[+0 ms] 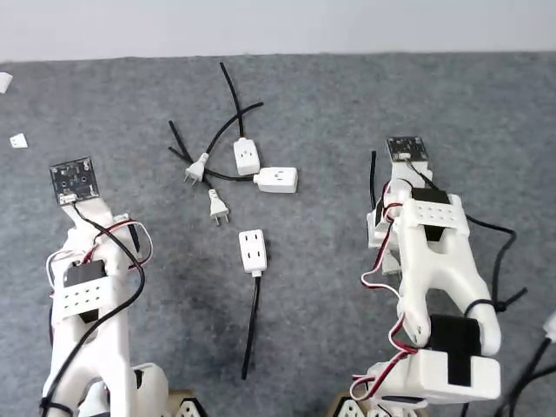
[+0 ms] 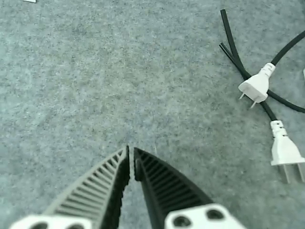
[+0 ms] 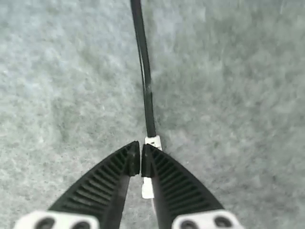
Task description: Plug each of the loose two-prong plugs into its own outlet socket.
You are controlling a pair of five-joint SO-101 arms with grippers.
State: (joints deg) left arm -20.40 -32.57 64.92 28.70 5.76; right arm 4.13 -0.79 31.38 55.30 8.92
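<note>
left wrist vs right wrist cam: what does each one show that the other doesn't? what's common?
Left wrist view adds: two loose white two-prong plugs. The first plug lies across black cords. The second plug is beside it. Both are well off from the left gripper.
Right wrist view adds: one black cord running straight away from the right gripper. It ends in a white piece partly hidden under the fingertips; cannot tell what it is.
Shared: grey carpet, and each view's own gripper shut, tips together.

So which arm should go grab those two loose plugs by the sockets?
Probably the left. The left gripper, shut, sits nearer both plugs, which lie in its wrist view. The right gripper, also shut, hangs over another cable's white end, farther off.
</note>
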